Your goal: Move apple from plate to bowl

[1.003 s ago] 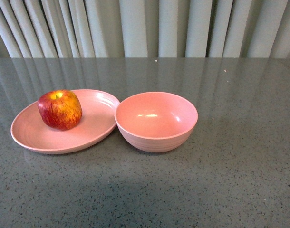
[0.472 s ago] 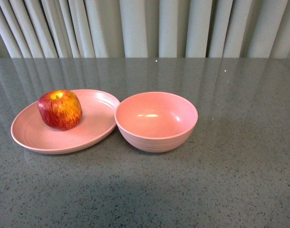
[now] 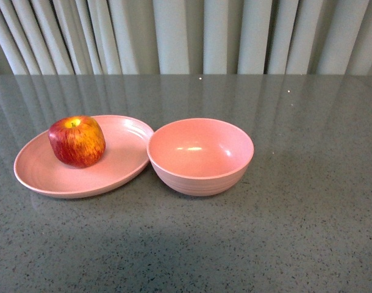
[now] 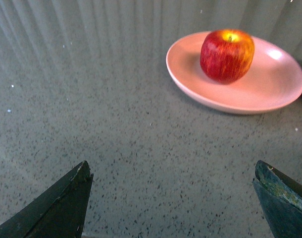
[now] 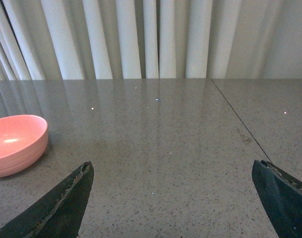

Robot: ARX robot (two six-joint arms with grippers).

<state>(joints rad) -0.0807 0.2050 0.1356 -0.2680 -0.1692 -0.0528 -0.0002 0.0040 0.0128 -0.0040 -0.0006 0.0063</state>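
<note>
Nothing is changing over the last second in the front view: the apple [image 3: 77,141] is sitting in the same spot on the left half of the plate [image 3: 39,180], and the bowl [image 3: 201,183] is standing empty just right of the plate, rims touching or nearly so, can't tell which. No arm is showing in the front view. The left claw [image 4: 172,168] is hanging released, jaws spread wide and gripping nothing, over bare tabletop [image 3: 283,232], with the plate and apple ahead of it and well apart from it. The right claw [image 5: 172,166] is also spread wide and empty, with only the bowl's edge showing at one side. Judging from this, the task is just starting: apple untouched, reach under way, and the left claw is looking like the better-placed one for it.
</note>
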